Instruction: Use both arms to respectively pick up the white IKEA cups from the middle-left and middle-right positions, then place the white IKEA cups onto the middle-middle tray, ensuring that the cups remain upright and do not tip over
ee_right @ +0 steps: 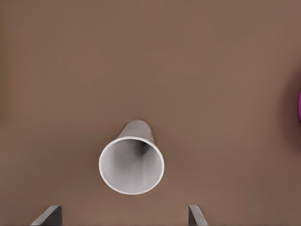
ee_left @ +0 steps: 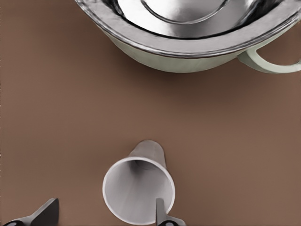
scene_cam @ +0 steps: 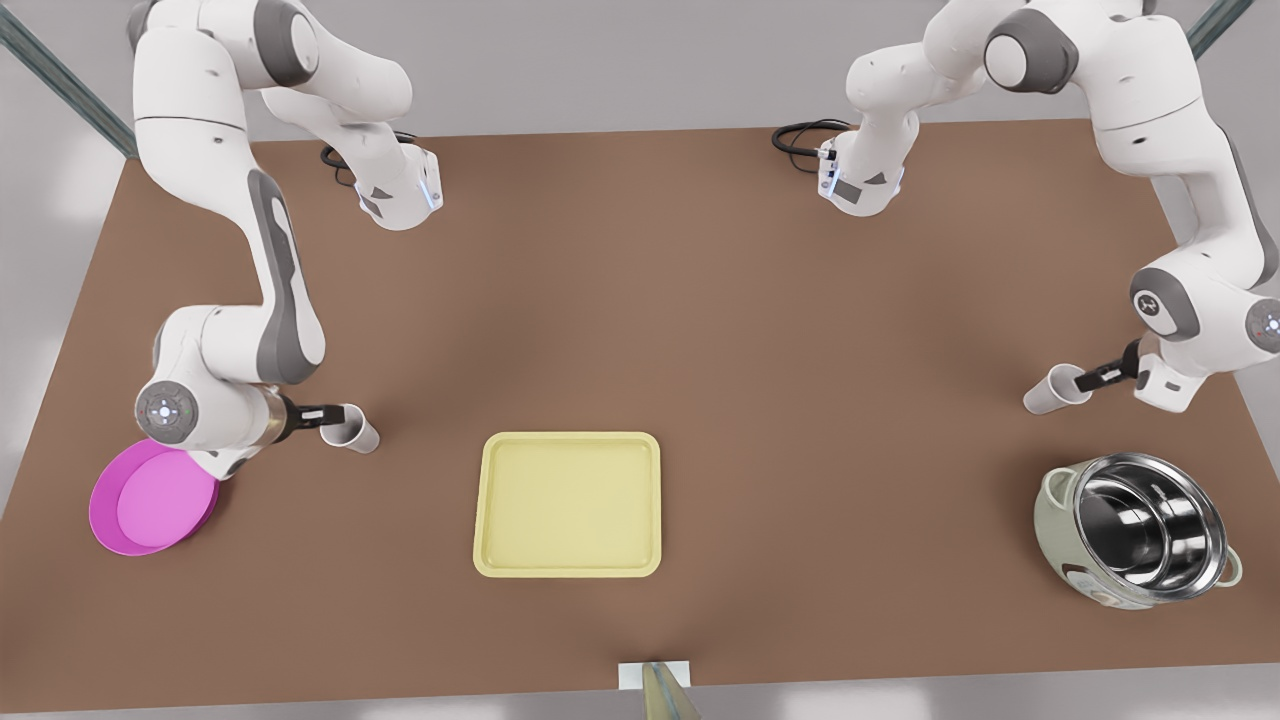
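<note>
One white cup stands on the table at the front view's left, left of the pale yellow tray. My right gripper is open just above it, and the cup sits ahead of the gripper, between its spread fingers. The other white cup stands at the front view's right. My left gripper is open at its rim. One finger reaches over the mouth of this cup and the other finger stays outside it. The tray holds nothing.
A round magenta dish lies partly under the right arm's wrist, its edge showing. A large shiny steel pot stands close beyond the left gripper's cup. Brown table surrounds the tray.
</note>
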Robot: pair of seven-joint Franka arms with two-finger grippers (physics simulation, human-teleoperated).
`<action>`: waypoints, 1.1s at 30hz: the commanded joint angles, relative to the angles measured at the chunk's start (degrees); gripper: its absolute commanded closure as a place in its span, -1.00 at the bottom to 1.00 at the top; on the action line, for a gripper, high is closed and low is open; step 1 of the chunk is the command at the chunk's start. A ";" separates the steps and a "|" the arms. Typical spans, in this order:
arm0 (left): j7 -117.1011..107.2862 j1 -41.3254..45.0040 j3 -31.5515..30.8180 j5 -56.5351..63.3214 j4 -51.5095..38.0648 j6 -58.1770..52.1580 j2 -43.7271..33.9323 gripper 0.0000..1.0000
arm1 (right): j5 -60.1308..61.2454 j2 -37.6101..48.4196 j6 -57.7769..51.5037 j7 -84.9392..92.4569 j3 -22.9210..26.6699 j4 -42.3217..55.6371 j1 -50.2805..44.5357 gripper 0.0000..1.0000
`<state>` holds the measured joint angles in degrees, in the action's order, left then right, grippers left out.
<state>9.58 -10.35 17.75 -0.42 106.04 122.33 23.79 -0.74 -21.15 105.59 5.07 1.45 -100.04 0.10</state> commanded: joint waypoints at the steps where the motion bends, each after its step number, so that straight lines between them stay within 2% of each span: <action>1: 22.77 -0.37 0.01 -0.20 0.04 7.92 0.47 -1.00 | -0.05 0.05 7.96 0.38 0.14 -1.82 0.60 -1.00; 6: 22.33 -2.57 0.01 -0.37 2.77 6.78 5.30 -1.00 | 0.04 -0.21 14.38 0.38 0.22 -7.10 1.30 -1.00; 10: 21.19 -3.27 -0.17 -10.91 2.77 5.12 7.42 -1.00 | 0.13 -0.56 17.89 0.38 0.14 -10.08 2.44 -1.00; 11: 20.83 -3.44 -0.25 -13.65 2.77 3.53 7.33 -0.47 | 0.13 -0.56 18.77 0.38 0.14 -10.96 2.71 -1.00; 12: 20.83 -3.71 -0.34 -13.82 2.59 2.39 7.24 -0.05 | 0.13 -0.56 19.21 0.38 0.14 -11.32 2.88 -1.00; 15: 21.01 -3.71 -0.34 -13.73 2.33 0.72 6.80 0.36 | 0.13 -0.65 21.59 0.47 0.14 -13.34 3.59 -1.00; 18: 21.18 -2.13 -1.22 -13.38 2.07 -1.39 3.90 0.57 | 0.22 -2.40 21.59 0.82 0.14 -13.43 4.03 -1.00; 20: 18.39 0.06 -1.66 -13.38 2.07 -3.41 1.97 0.57 | 0.22 -3.72 22.99 0.99 0.14 -13.69 4.90 -1.00; 22: 3.46 7.35 -1.57 -13.38 2.07 -10.78 -1.72 0.57 | 0.22 -4.60 23.08 0.99 0.14 -13.69 4.82 -0.99; 24: -17.03 21.58 -2.19 -10.04 2.07 -13.35 -8.57 0.57 | 0.22 -4.95 23.08 1.17 0.05 -13.69 4.64 -0.35; 26: -31.10 23.71 -9.12 -9.95 -2.50 -13.17 -6.21 0.57 | 0.22 -5.04 23.08 1.17 -0.04 -13.51 4.38 -0.10; 27: -37.15 25.29 -10.18 -9.87 -5.04 -13.17 -5.24 0.57 | 0.22 -5.04 23.08 1.17 -0.13 -13.43 4.29 0.00; 28: -42.96 25.74 -12.19 -9.95 -8.21 -13.17 -2.79 0.57 | 0.21 -5.04 22.91 1.34 -0.22 -13.34 4.20 0.16; 29: -52.35 25.73 -16.15 -9.95 -15.75 -13.26 2.04 0.57 | 0.13 -5.04 22.47 1.34 -0.30 -12.81 4.20 0.39; 32: -68.02 26.08 -24.42 -9.78 -27.73 -12.65 9.96 0.57 | 0.22 -5.04 22.38 2.57 -1.09 -10.62 4.20 0.57; 33: -71.36 30.13 -24.60 -7.23 -29.48 -9.40 12.24 0.57 | 0.57 -5.13 22.38 2.49 -1.62 -9.65 4.03 0.57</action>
<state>-6.51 18.51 -5.59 -9.31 78.63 111.91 34.43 -0.15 -26.34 127.90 6.45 0.06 -110.08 4.11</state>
